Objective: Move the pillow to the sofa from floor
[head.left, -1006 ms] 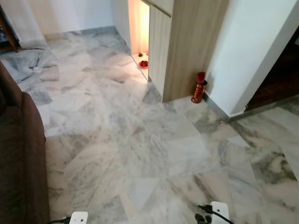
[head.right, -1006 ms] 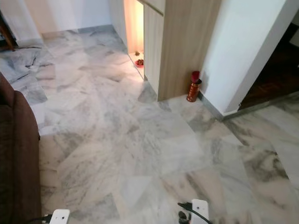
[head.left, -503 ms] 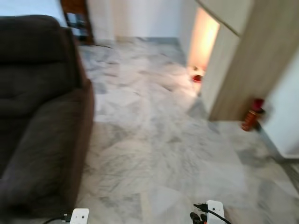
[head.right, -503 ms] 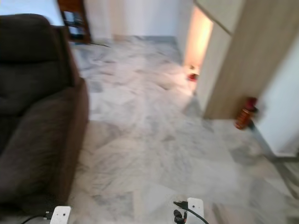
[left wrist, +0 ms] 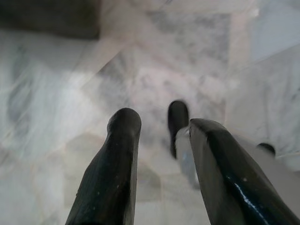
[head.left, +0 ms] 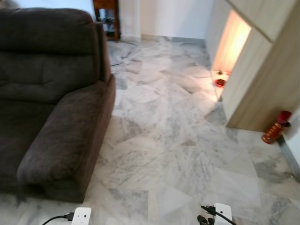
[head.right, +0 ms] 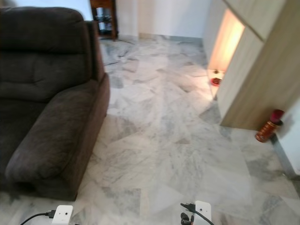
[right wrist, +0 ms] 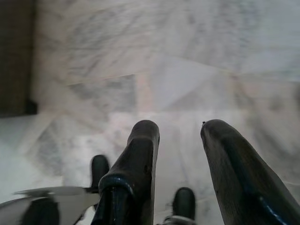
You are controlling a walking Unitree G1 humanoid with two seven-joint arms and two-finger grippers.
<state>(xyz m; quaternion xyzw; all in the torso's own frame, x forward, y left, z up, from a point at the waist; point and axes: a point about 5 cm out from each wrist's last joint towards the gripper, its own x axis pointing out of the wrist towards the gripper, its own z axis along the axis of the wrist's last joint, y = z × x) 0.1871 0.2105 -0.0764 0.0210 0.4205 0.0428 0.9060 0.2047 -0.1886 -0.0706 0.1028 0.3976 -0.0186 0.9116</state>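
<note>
Matt brown cloth sofa [head.left: 56, 93]; glossy veined marble floor [head.left: 173, 140]; pale wood-grain cabinet [head.left: 267, 79]

Both arms hang low, wrists at the eye view's 6 o'clock edge. The left gripper [left wrist: 159, 129] and right gripper [right wrist: 180, 131] point downward, black fingers parted, holding nothing.

The sofa [head.left: 51, 98] stands at the left, its armrest [head.left: 70, 136] toward the open floor [head.left: 173, 145] in the middle. At the right stands a cabinet [head.left: 262, 79], w/ a lit gap [head.left: 229, 44] in its side and a small dish [head.left: 220, 83] on the floor in that gap. A bottle [head.left: 275, 130] stands on the floor just beside the cabinet's near corner. Behind the sofa, by the far wall, a small table [head.left: 107, 16].
</note>
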